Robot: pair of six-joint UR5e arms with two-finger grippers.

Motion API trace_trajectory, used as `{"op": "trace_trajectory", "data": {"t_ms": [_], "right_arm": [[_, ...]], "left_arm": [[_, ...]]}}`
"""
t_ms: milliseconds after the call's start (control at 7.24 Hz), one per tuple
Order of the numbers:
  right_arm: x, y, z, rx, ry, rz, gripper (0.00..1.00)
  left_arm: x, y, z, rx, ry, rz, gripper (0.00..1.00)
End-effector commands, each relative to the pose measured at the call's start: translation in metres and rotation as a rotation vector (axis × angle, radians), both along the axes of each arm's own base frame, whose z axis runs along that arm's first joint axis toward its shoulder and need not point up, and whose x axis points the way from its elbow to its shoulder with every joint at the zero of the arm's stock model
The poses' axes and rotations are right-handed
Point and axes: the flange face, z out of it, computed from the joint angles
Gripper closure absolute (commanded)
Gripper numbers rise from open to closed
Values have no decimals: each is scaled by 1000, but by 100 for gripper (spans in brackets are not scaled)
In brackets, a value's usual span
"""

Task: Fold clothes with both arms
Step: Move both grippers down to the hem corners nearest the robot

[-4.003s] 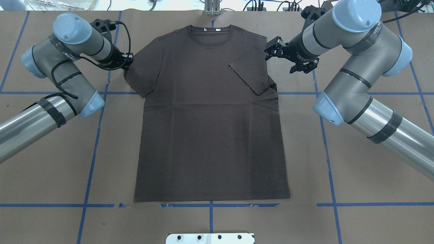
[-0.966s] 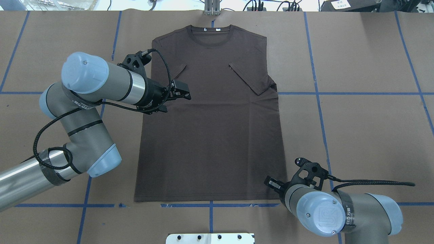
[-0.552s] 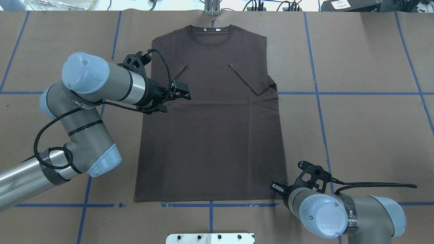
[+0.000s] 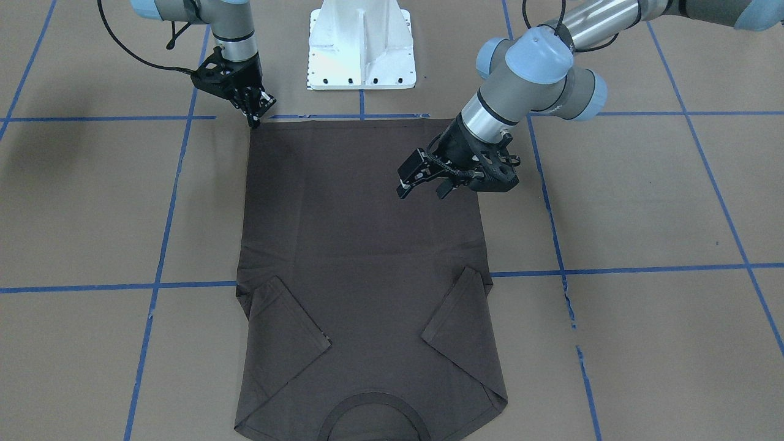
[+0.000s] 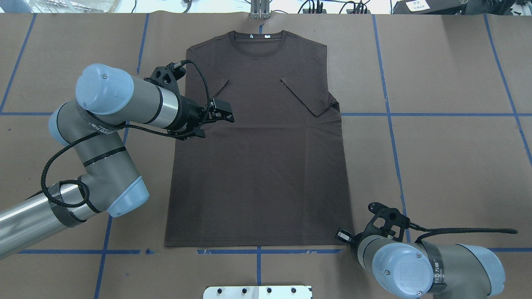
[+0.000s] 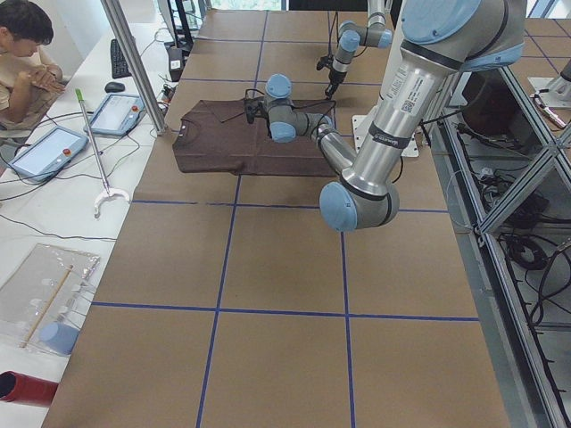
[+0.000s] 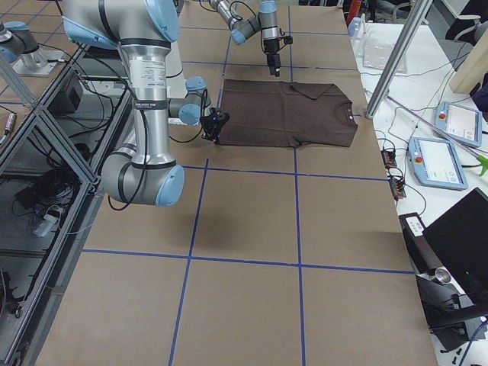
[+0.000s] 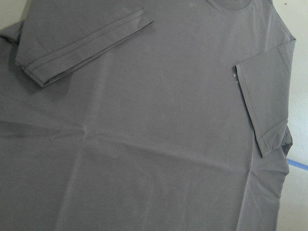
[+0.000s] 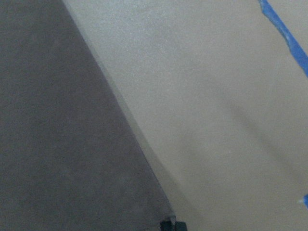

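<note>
Risks pinching only the top layer, or nothing at all, at the hem corner of the T-shirt (image 5: 257, 166), spread flat on the table (image 5: 457, 166) with both sleeves folded in and the right gripper (image 4: 254, 116) low at that very edge. Nearly closed there; cannot tell whether still closing. Could also drag the cloth askew if lifted from one corner alone, with the left gripper (image 4: 421, 184) hovering spread-fingered over the body, holding nothing. Hard to make out fingertip contact at the hem, nearly cut off in the right wrist view.
</note>
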Motion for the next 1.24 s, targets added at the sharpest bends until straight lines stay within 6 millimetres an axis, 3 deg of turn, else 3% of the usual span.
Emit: {"op": "trace_trajectory", "data": {"t_ms": [0, 138, 276, 414, 552, 690, 966, 1104], "right_arm": [[11, 9, -14, -2, -33, -11, 100], [13, 9, -17, -1, -41, -11, 100], [18, 9, -26, -1, -60, -12, 100], [21, 9, -30, -8, -70, -18, 100], [20, 10, -30, -8, -69, -20, 100], [20, 10, -29, -9, -68, -20, 100], [20, 9, -28, -9, -64, -18, 100], [20, 10, -28, -9, -64, -19, 100]], "left_arm": [[-8, 7, 13, -51, 1, -21, 3], [-12, 54, 25, -103, 14, 8, 3], [-19, 118, 55, -106, -62, -21, 3], [-32, 169, 71, -147, -120, -25, 3], [-17, 208, 86, -198, -166, -30, 4], [4, 232, 98, -205, -244, -46, 6], [19, 254, 112, -234, -336, -29, 10], [18, 253, 114, -231, -344, -37, 11]]}}
